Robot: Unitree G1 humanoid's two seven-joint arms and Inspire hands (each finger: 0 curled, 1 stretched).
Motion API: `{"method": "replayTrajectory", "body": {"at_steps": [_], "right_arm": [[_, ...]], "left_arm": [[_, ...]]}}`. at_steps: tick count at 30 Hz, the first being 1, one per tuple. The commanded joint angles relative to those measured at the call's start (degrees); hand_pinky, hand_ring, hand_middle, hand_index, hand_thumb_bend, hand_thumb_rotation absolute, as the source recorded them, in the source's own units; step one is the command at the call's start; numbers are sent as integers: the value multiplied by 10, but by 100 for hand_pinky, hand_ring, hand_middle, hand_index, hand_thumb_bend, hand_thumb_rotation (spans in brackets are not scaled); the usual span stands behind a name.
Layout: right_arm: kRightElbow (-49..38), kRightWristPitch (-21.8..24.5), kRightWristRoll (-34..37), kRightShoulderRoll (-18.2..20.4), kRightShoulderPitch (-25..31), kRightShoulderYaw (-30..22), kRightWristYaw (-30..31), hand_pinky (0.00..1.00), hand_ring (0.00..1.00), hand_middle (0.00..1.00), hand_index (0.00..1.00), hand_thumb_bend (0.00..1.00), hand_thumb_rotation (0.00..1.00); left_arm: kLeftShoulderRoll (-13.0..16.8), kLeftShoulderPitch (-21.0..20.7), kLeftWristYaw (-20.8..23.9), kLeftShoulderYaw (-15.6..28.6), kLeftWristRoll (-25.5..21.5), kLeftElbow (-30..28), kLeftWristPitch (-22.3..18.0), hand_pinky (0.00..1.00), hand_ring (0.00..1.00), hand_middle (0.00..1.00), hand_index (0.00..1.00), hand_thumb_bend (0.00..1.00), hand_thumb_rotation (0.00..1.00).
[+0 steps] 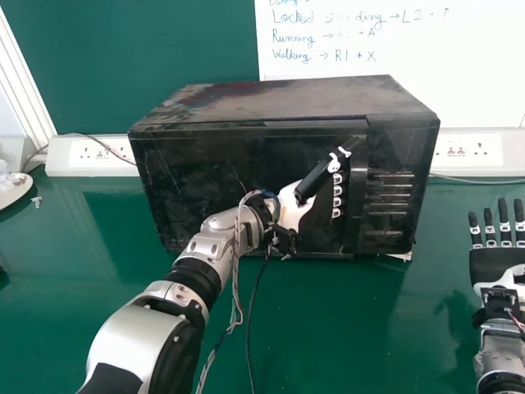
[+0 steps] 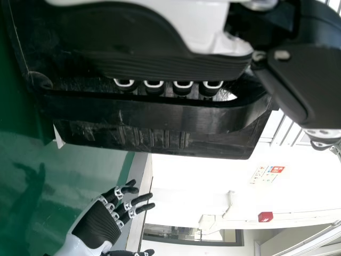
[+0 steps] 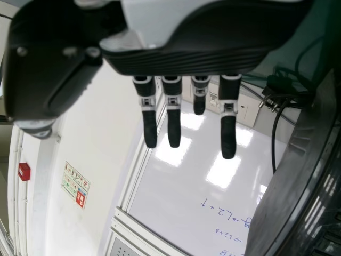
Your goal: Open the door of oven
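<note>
Black handle (image 1: 355, 197) | left hand (image 1: 313, 220) hooked round it; left wrist view: fingers (image 2: 154, 89) tucked behind | right hand (image 1: 492, 264) wide

**Left arm crowds the oven front, room to the right**

From here I can see the left hand (image 1: 316, 222) taking up the space beside the oven (image 1: 271, 103) handle (image 1: 356, 193), on the door side. Its forearm (image 1: 217, 246) slants across the oven's lower front, and loose cables (image 1: 238, 287) hang beneath, in the way of anything coming in low. Between the oven's right side and the right hand (image 1: 496, 263), a strip of green table (image 1: 435, 246) leaves a passage, and there's open air over the oven's top. Behind it, the socket strip (image 1: 484, 152) and whiteboard (image 1: 459, 82) bar the way back
</note>
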Motion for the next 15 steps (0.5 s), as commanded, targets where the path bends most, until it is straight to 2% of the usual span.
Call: {"method": "replayTrajectory", "body": {"at_steps": [1, 12, 15], "right_arm": [[-2, -2, 1, 6, 0, -1, 0, 89, 92, 96, 94, 100, 88], [-4, -5, -3, 6, 0, 2, -10, 84, 90, 94, 94, 100, 88], [-4, -5, -1, 6, 0, 2, -7, 87, 91, 94, 94, 100, 88]], "left_arm": [[-10, -14, -9, -4, 4, 3, 4, 47, 71, 79, 78, 92, 94], [-18, -15, -12, -4, 3, 4, 6, 48, 72, 78, 77, 92, 94], [-19, -15, -12, -1, 0, 5, 9, 47, 71, 78, 77, 91, 93]]}}
